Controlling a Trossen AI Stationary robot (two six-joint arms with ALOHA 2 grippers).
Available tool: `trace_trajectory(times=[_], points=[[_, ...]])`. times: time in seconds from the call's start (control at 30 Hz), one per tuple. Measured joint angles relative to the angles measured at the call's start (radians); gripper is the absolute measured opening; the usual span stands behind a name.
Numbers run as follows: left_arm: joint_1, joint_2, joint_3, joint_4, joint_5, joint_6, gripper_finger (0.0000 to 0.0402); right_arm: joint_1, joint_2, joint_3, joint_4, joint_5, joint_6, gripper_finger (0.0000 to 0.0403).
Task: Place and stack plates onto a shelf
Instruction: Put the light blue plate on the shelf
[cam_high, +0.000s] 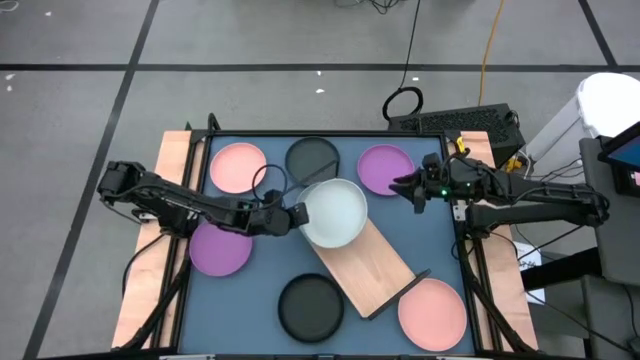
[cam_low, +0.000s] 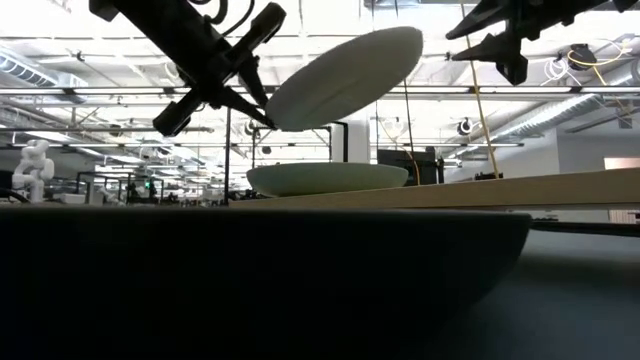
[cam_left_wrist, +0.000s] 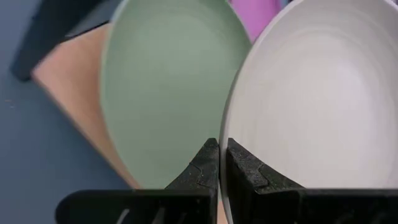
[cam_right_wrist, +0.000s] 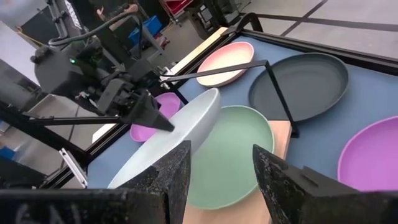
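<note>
Left gripper (cam_high: 293, 215) pinching tilted pale plate (cam_high: 335, 212) aloft

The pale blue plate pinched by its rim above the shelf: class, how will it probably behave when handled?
The pale blue plate probably stays stiff: it hangs tilted from the left end effector without sagging. Held at one rim only, it might pivot or slip. Released over the pale green plate on the shelf, its matching round shape should nest, though perhaps sliding first.
</note>
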Motion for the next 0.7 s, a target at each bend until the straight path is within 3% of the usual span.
trace_trajectory(times=[0.37,0.7], points=[[-0.018,0.000,0.000,0.154,0.001,0.153,0.0010,-0.001,0.000,0.000,-0.026,-0.003,0.029,0.0155],[-0.021,0.000,0.000,0.178,0.051,0.203,0.0010,0.000,0.000,0.000,-0.047,-0.004,0.034,0.0155]])
